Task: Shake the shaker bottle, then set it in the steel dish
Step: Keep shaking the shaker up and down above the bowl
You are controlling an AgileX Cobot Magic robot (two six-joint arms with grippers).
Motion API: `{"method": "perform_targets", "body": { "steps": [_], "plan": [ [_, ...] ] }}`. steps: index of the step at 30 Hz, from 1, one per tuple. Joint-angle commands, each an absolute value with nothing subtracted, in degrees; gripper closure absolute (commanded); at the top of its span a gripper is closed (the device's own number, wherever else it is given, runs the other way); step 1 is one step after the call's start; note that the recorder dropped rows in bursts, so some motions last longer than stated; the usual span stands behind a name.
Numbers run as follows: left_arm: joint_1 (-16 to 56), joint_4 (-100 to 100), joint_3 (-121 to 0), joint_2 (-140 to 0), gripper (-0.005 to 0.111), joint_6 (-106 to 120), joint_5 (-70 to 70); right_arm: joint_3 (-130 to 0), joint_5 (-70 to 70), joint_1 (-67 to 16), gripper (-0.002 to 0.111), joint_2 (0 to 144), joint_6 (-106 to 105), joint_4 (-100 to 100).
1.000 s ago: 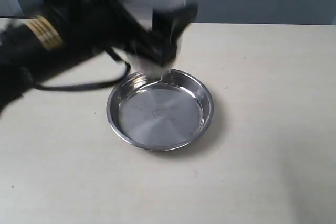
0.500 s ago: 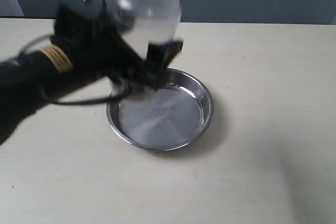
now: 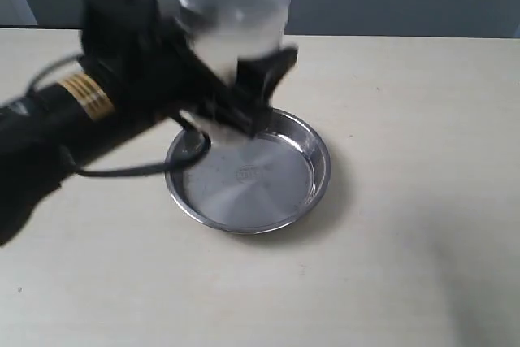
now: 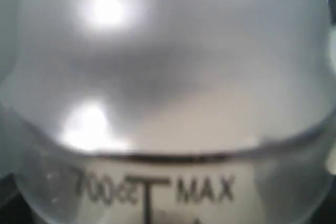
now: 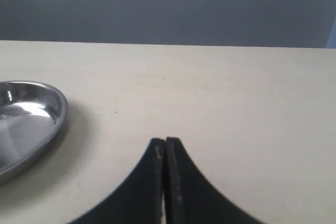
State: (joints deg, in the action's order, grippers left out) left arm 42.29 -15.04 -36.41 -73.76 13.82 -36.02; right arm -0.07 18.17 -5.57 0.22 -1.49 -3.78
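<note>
Frosted plastic bottle point(image 3: 236, 6) is pinched by the left pincer point(image 3: 244, 91) above the steel dish point(image 3: 252, 188); the right pincer point(image 5: 165, 148) is seen pressed together near that dish.

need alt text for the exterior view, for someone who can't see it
The left gripper holds the frosted shaker bottle in the air, in this view over the far left rim of an empty steel dish that sits on a pale table. The black arm reaches in from the left and looks blurred.
</note>
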Motion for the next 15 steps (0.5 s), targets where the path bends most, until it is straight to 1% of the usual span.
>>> {"method": "perform_targets", "body": {
  "steps": [1, 3, 6, 8, 11, 13, 15],
  "plan": [
    [42.6, -18.1, -37.4, -71.0, 0.107, 14.2, -38.6, 0.0, 17.5, -5.8, 0.109, 0.0, -1.5, -3.7],
    [41.4, -23.1, -34.7, -76.9, 0.107, 14.1, -33.2, 0.0, 17.5, -5.8, 0.109, 0.0, -1.5, -3.7],
    [41.7, -25.8, -32.5, -81.7, 0.107, 13.4, -35.0, 0.0, 17.5, -5.8, 0.109, 0.0, -1.5, -3.7],
    [43.1, -24.1, -32.9, -79.3, 0.107, 13.4, -39.5, 0.0, 17.5, -5.8, 0.109, 0.0, -1.5, -3.7],
    [44.6, -16.9, -35.1, -71.6, 0.107, 13.8, -47.8, 0.0, 17.5, -5.8, 0.109, 0.0, -1.5, -3.7],
    [44.6, -16.1, -36.6, -67.9, 0.107, 14.6, -47.3, 0.0, 17.5, -5.8, 0.109, 0.0, -1.5, -3.7],
    [43.6, -20.9, -36.6, -68.1, 0.107, 16.4, -41.1, 0.0, 17.5, -5.8, 0.109, 0.0, -1.5, -3.7]
  ]
}}
